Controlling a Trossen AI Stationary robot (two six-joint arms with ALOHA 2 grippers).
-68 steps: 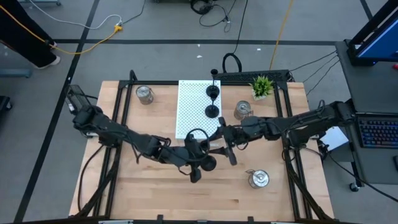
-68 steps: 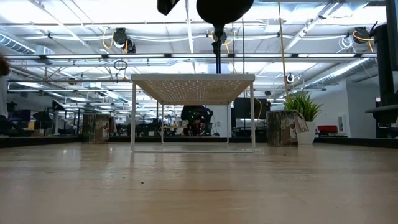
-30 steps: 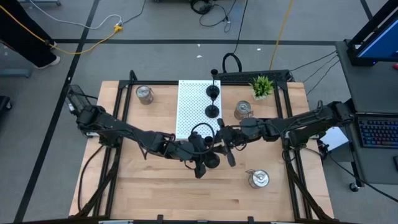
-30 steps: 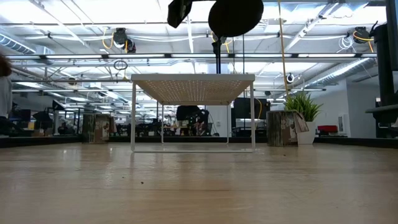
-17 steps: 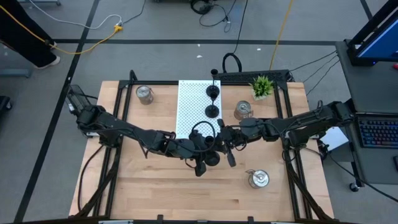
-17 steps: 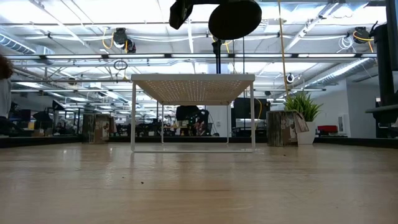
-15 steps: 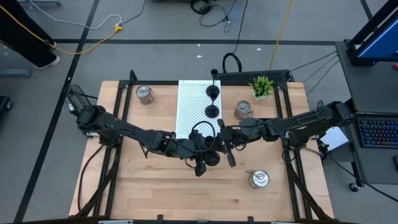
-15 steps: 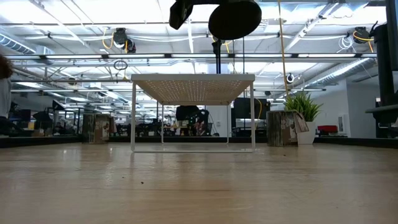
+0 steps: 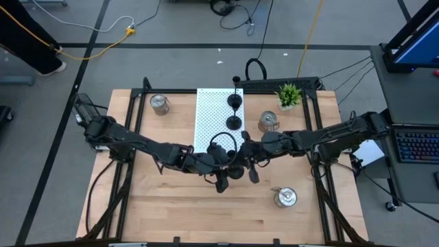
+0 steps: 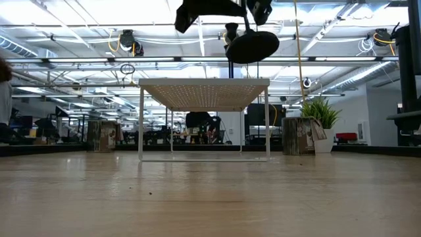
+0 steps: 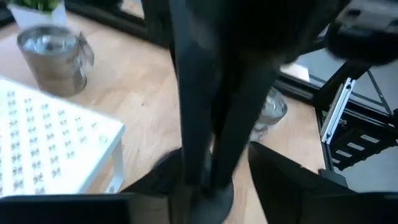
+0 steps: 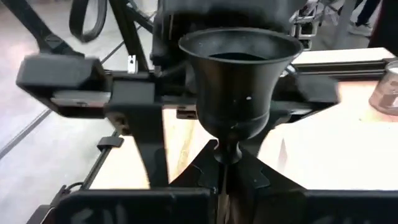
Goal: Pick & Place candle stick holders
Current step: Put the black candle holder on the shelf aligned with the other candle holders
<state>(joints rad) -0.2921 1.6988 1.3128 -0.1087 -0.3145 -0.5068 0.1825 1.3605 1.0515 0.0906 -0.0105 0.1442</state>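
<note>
The right gripper [image 12: 225,180] is clamped on the thin stem of a black goblet-shaped candle stick holder [image 12: 238,93], held in the air beside the white perforated metal shelf [image 9: 215,116]. The left gripper [image 9: 230,165], partly spread, flanks it. A slim stem could be twisted loose if brushed.

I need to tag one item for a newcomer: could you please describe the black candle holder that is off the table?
Start at the white perforated shelf; just off its front edge the two arms meet. The black goblet-shaped holder hangs there, its stem pinched by the right tool. Unlike the two black holders on the shelf, it is airborne.
</note>
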